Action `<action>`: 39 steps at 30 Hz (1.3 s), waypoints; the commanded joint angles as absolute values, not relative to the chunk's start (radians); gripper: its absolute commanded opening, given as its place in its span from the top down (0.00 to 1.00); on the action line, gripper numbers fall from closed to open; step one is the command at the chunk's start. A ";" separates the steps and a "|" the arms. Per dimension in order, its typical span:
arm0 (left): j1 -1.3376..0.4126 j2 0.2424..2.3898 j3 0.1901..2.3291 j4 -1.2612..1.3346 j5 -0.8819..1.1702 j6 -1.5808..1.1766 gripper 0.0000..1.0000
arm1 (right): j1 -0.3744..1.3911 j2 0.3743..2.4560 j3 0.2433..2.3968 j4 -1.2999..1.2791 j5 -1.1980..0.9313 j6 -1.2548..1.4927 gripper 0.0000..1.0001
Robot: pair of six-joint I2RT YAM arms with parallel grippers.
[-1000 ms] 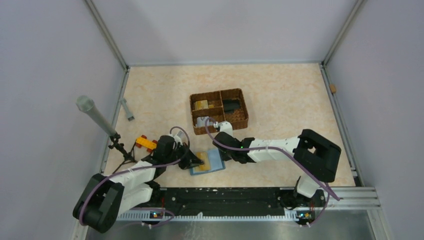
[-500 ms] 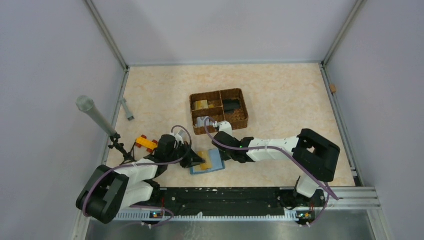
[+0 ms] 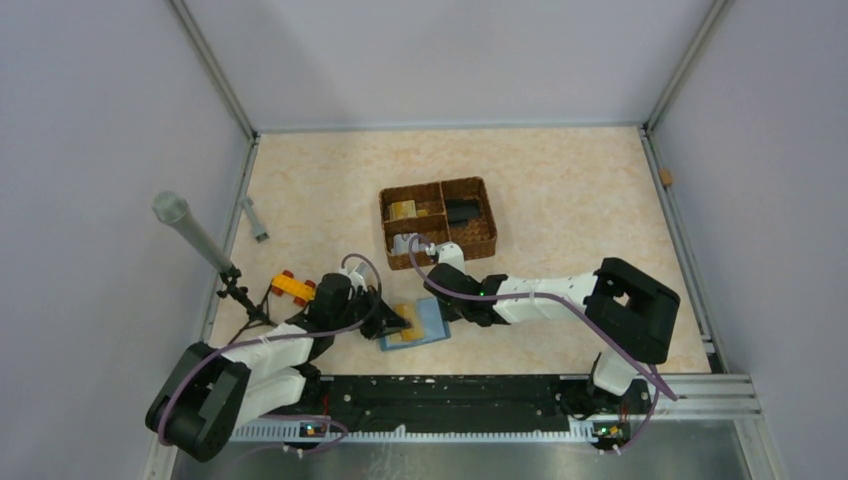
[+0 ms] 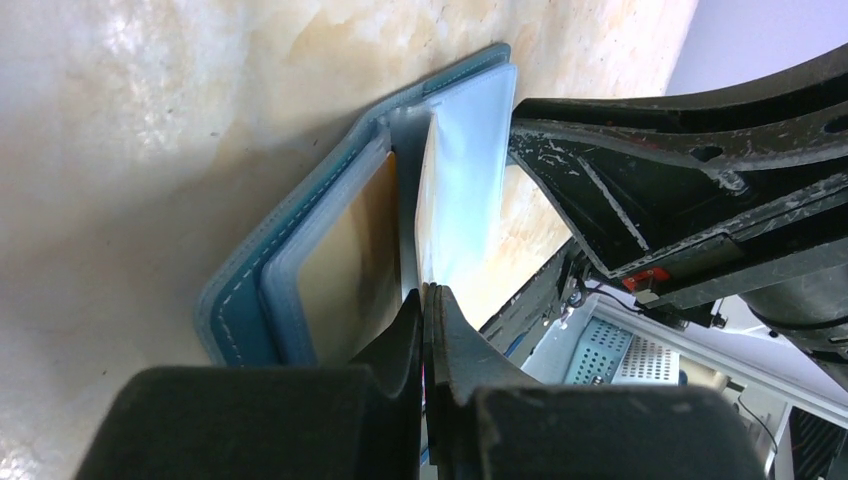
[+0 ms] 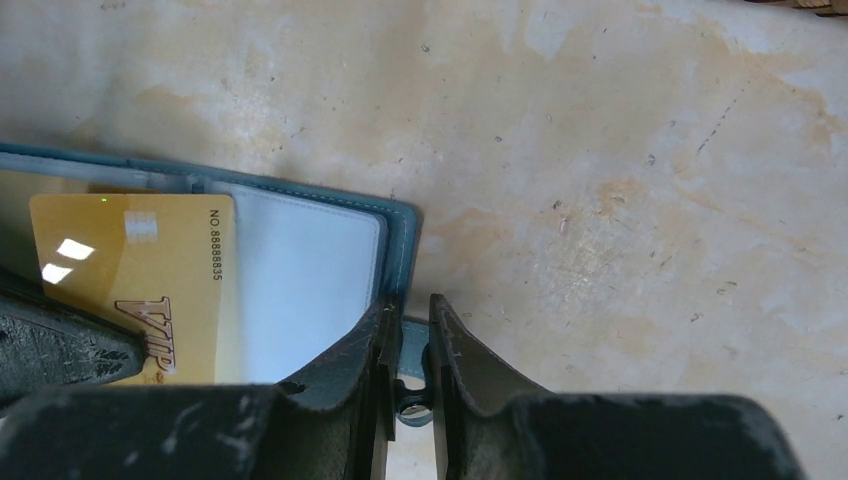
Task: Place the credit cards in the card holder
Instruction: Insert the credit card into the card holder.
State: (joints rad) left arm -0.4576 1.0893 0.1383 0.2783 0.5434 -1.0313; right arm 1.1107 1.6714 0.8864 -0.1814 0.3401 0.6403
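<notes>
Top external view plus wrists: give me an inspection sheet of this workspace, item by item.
Surface: beige marbled table, faintly stained.
Job's things: card holder lies open; gold card angled over its left half.
Clutter: wicker basket holding small items; yellow-red toy block; grey rod on tripod.
Grippers: left gripper shut on gold card; right gripper shut on card holder's tab.
Cables: purple cables loop off both arms, clear of the holder.
Surroundings: plain grey walls, metal frame.
</notes>
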 commanded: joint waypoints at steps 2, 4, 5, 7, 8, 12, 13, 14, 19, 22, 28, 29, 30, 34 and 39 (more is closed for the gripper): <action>-0.464 1.035 0.094 0.227 0.510 -1.067 1.00 | 1.123 1.695 0.917 -0.187 0.351 0.651 1.00; -0.465 1.025 0.083 0.234 0.509 -1.079 1.00 | 1.123 1.695 0.917 -0.186 0.351 0.653 1.00; -0.465 1.024 0.080 0.240 0.508 -1.081 1.00 | 1.123 1.695 0.916 -0.185 0.351 0.652 1.00; -0.464 1.031 0.083 0.238 0.515 -1.079 1.00 | 1.122 1.697 0.916 -0.184 0.352 0.652 1.00; -0.464 1.037 0.086 0.239 0.518 -1.082 1.00 | 1.122 1.696 0.916 -0.184 0.351 0.652 1.00; -0.465 1.062 0.082 0.276 0.535 -1.082 1.00 | 1.122 1.696 0.916 -0.183 0.353 0.653 1.00; -0.465 1.072 0.086 0.279 0.539 -1.075 1.00 | 1.123 1.697 0.917 -0.184 0.352 0.652 1.00; -0.465 1.085 0.095 0.281 0.547 -1.068 1.00 | 1.122 1.699 0.918 -0.183 0.352 0.653 1.00; -0.466 1.147 0.108 0.338 0.574 -1.069 1.00 | 1.122 1.699 0.919 -0.182 0.350 0.653 1.00; -0.467 1.167 0.123 0.350 0.575 -1.068 1.00 | 1.124 1.702 0.920 -0.178 0.346 0.654 1.00; -0.476 1.201 0.130 0.391 0.566 -1.085 1.00 | 1.129 1.709 0.925 -0.175 0.347 0.654 1.00; -0.478 1.205 0.135 0.389 0.569 -1.085 1.00 | 1.129 1.710 0.925 -0.176 0.349 0.655 1.00; -0.479 1.205 0.145 0.367 0.568 -1.077 0.97 | 1.129 1.709 0.925 -0.178 0.349 0.656 1.00; -0.478 1.152 0.207 0.191 0.526 -1.000 0.79 | 1.129 1.706 0.926 -0.187 0.359 0.656 1.00; -0.477 1.128 0.303 -0.040 0.497 -0.896 0.58 | 1.129 1.696 0.920 -0.190 0.369 0.654 1.00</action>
